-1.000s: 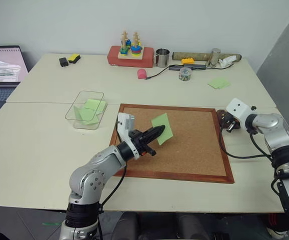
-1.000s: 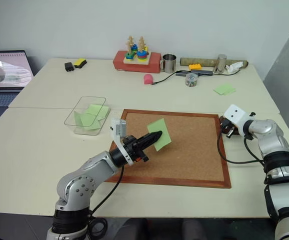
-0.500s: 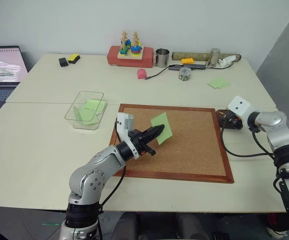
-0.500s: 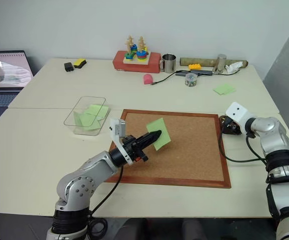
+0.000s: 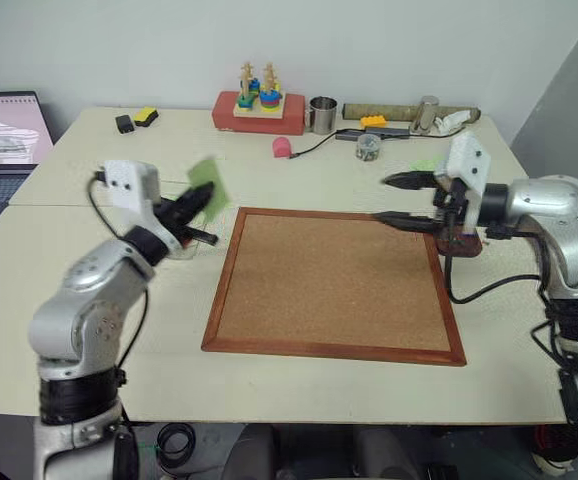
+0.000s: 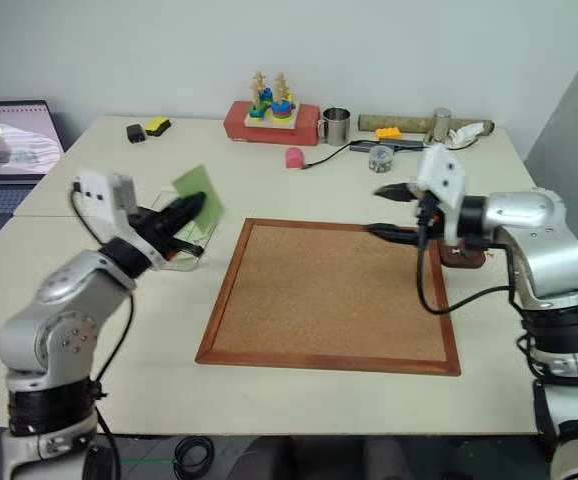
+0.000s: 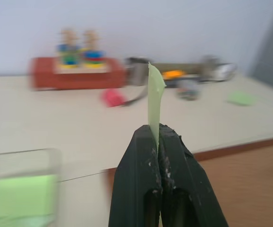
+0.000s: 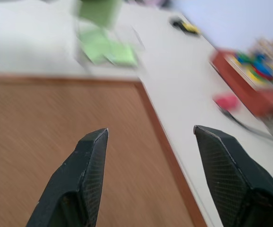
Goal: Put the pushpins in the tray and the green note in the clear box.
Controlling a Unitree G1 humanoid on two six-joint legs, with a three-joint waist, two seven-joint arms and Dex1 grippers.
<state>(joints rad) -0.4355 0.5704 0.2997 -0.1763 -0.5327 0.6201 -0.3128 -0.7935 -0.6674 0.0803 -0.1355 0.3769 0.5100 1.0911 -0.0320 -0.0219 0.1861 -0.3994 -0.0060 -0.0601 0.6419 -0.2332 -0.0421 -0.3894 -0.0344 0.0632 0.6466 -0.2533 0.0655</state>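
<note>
1. The green note (image 5: 205, 182) is held pinched between the closed fingers of the left gripper (image 5: 191, 207), raised just over the clear box (image 6: 187, 248); the note-to-box step is judged in hand.
2. The right gripper (image 5: 405, 200) is seen with fingers spread and empty, over the cork board (image 5: 334, 285) edge, near the tray (image 6: 465, 258).
3. Next, the note should be lowered into the box and released; flutter is a risk.

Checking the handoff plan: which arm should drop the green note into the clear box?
Left. The left gripper is shut on the green note and hangs by the clear box. The right gripper is open, empty, above the cork board's far side.
</note>
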